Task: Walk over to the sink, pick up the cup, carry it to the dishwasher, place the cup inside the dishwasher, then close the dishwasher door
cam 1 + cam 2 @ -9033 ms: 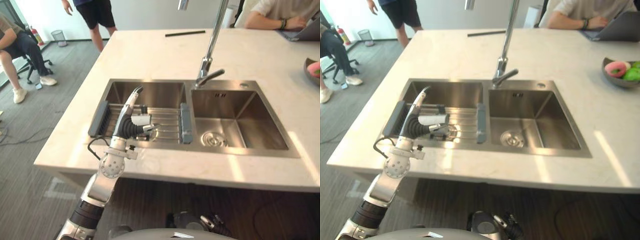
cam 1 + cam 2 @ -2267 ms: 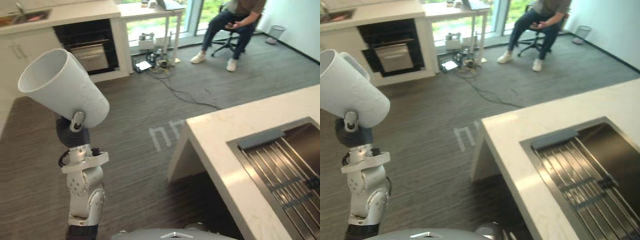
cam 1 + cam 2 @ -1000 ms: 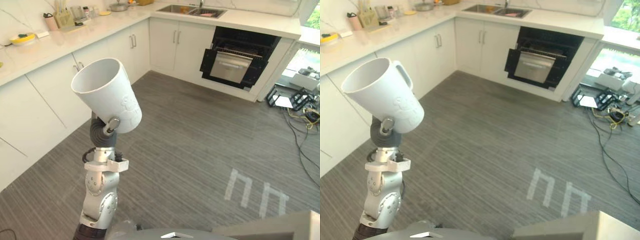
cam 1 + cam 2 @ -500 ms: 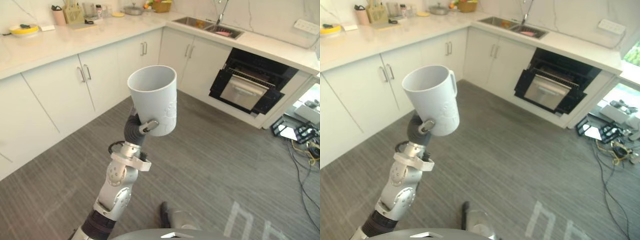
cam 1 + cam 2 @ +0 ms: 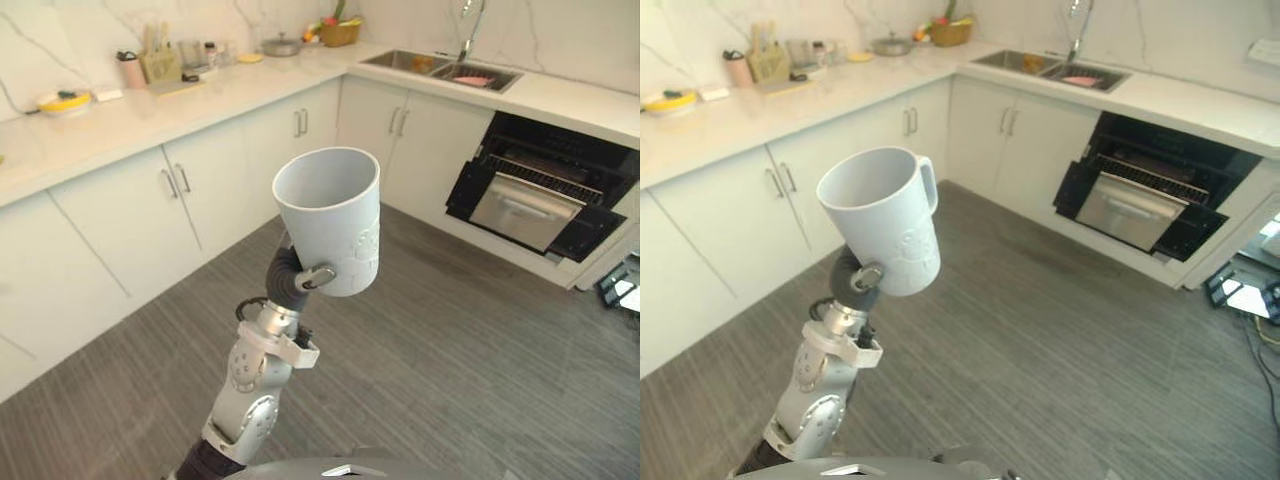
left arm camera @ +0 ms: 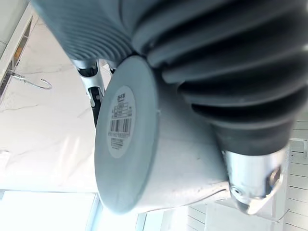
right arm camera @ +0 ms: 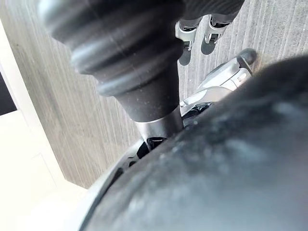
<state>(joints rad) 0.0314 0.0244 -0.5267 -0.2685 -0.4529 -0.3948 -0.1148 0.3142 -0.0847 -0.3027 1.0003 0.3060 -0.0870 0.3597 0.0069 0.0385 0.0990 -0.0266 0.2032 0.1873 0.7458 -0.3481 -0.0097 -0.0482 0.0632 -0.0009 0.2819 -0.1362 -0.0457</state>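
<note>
Left hand is raised before the robot, thumb and fingers clamped on the lower part of the white cup. It is held mouth up, slightly tilted, above the grey floor. Well apart, to the right, the dishwasher has its door open.

White cabinets stand behind and left of the left hand, under a pale marble surface. On it, well beyond the hand: yellow dish, pink container, lidded pot, fruit basket. Grey plank floor lies below.
</note>
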